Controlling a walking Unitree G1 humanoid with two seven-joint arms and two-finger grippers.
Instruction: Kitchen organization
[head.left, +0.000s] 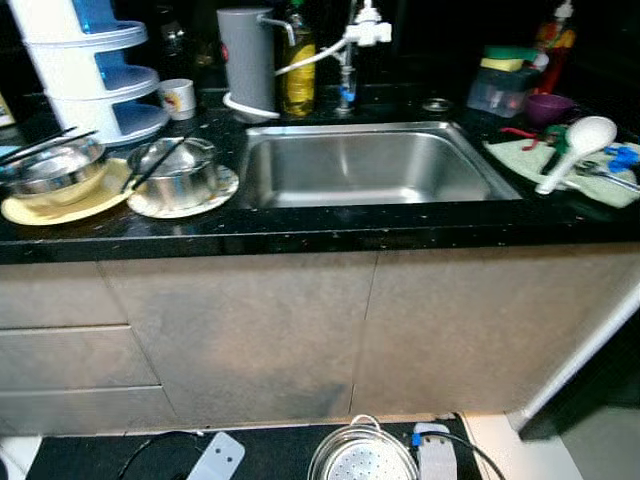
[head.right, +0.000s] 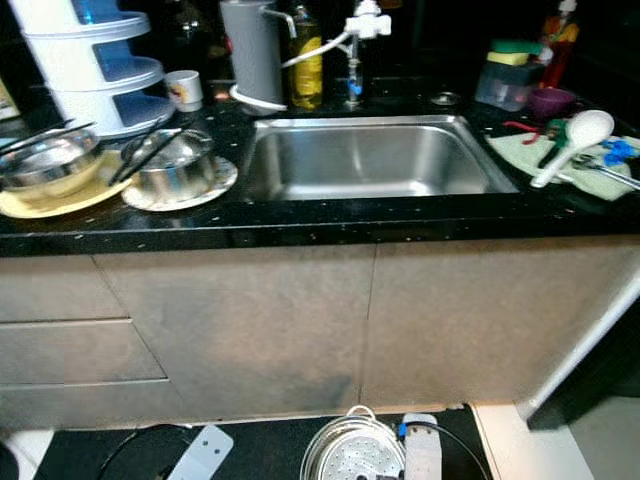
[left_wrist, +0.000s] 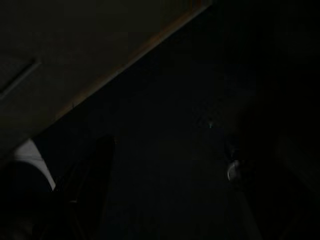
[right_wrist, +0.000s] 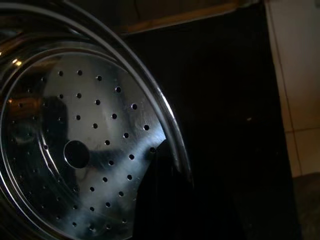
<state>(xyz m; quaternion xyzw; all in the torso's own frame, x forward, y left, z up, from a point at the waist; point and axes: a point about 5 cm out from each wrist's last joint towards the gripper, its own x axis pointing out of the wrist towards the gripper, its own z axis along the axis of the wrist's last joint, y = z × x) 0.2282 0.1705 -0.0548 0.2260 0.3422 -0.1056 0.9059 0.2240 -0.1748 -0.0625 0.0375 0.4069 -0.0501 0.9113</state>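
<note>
The right gripper (right_wrist: 167, 165) seems clamped on the perforated steel steamer tray's (right_wrist: 75, 150) rim; that thin edge hold could slip.

On the counter (head.left: 330, 232) there were two steel bowls, one (head.left: 52, 167) on a yellow plate (head.left: 50, 207) and one (head.left: 178, 170) on a patterned plate (head.left: 222, 190), making two plates. There was one sink (head.left: 365, 165), one faucet (head.left: 352, 40), one grey jug (head.left: 247, 58), one oil bottle (head.left: 298, 65), one small cup (head.left: 179, 97), one white spoon (head.left: 572, 148), one purple bowl (head.left: 549, 106) and one perforated steel strainer (head.left: 362, 456).
</note>
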